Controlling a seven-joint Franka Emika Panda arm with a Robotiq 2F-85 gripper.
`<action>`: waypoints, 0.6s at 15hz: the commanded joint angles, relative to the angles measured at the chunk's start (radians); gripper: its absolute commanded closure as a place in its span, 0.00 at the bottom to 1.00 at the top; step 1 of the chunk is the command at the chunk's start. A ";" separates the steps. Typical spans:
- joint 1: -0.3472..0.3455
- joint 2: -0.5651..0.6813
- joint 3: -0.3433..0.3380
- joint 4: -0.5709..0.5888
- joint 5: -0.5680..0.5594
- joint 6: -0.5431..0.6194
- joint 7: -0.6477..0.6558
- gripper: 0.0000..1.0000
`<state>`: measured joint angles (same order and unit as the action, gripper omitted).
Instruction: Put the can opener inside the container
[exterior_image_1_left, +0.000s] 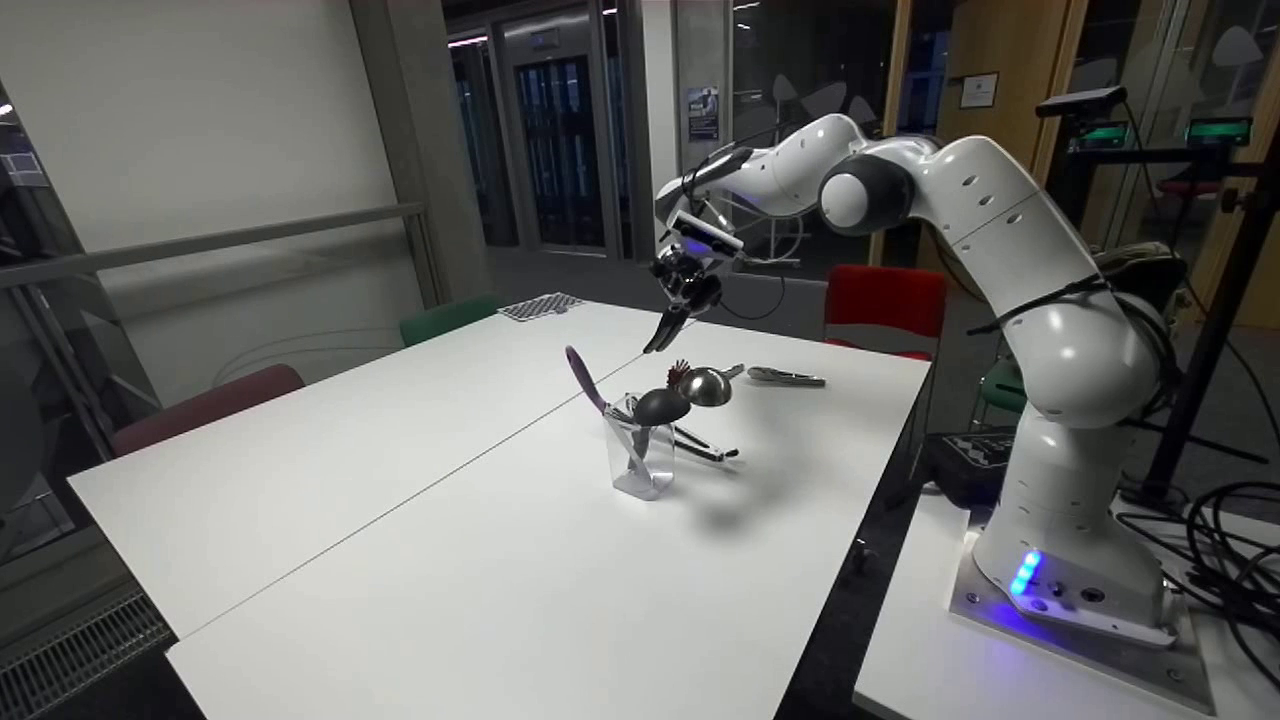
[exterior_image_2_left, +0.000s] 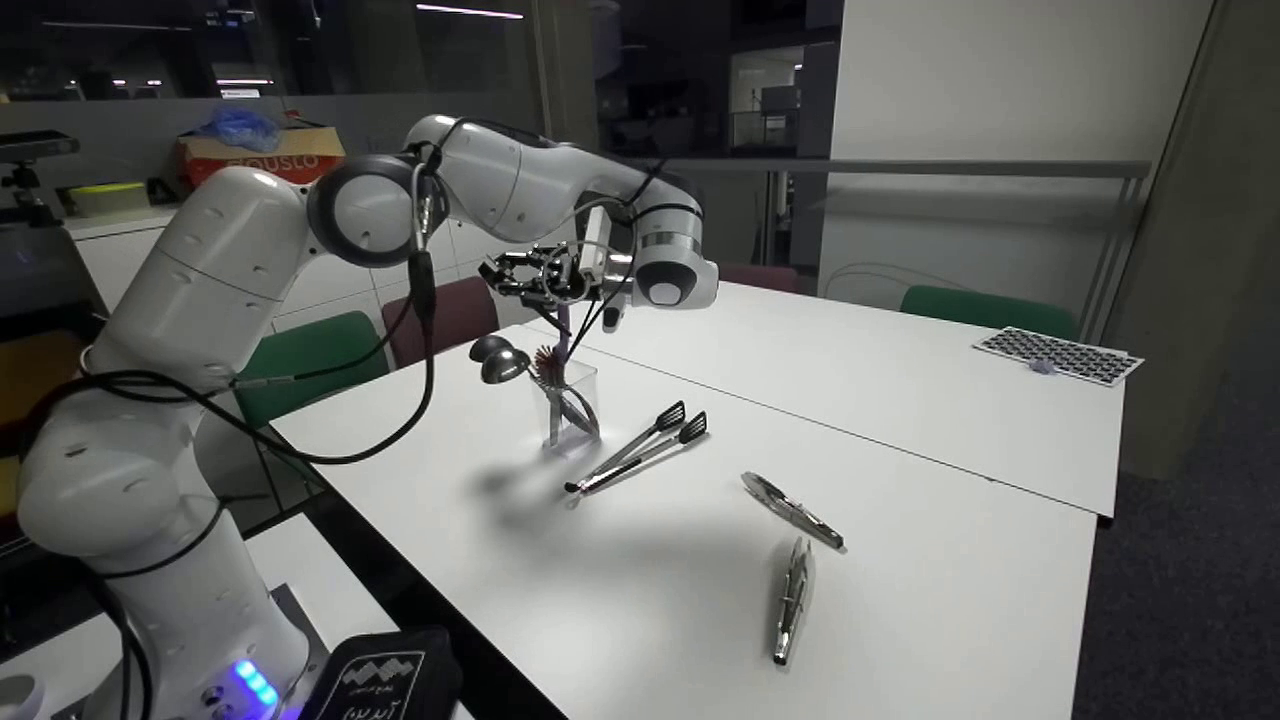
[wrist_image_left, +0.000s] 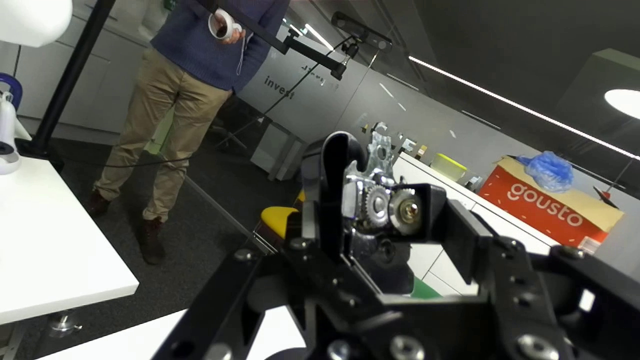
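Plainly, the jaws pinch the can opener (wrist_image_left: 377, 205), long axis tilted, handles (exterior_image_1_left: 668, 328) down-left in an exterior view.

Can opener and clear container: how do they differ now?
The can opener looks black and metallic; the container is see-through. The can opener is held in the pincer; the container stands upright on the table. The container is a vessel holding utensils; the can opener is a tool, not yet inside.
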<state>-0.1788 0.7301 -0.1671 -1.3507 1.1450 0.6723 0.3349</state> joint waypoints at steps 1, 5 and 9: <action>-0.032 0.106 0.038 0.151 0.090 -0.050 0.146 0.60; -0.034 0.208 0.063 0.255 0.170 -0.016 0.306 0.60; -0.040 0.297 0.093 0.346 0.224 0.007 0.452 0.60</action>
<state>-0.1866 0.9570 -0.1198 -1.1126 1.3190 0.6779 0.6572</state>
